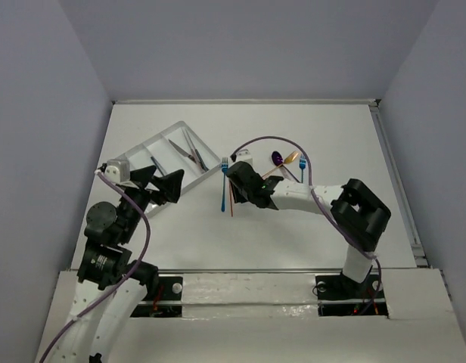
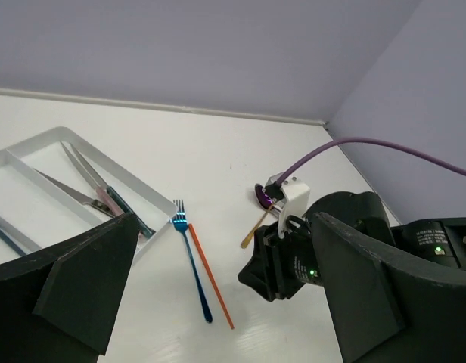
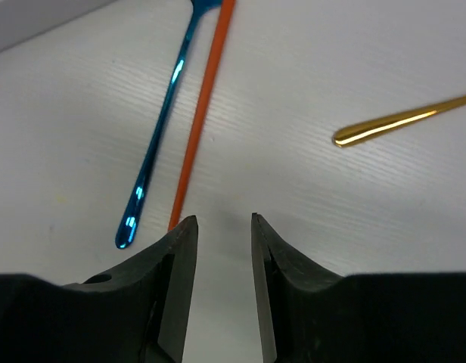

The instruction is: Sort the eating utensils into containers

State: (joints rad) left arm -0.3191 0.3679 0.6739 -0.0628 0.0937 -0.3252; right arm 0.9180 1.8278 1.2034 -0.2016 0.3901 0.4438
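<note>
Plainly, right tool [image 3: 223,223] (fingers [image 3: 180,257] narrowly apart) hovers by orange utensil [image 3: 202,113]; left tool [image 2: 225,219] gapes.

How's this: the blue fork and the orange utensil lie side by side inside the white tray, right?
Not quite. The blue fork and the orange utensil do lie side by side, but on the table, just outside the white tray. The left wrist view shows it.

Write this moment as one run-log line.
left gripper: open, empty, near tray | right gripper: narrowly open, empty, at handle ends of blue fork and orange utensil
</note>
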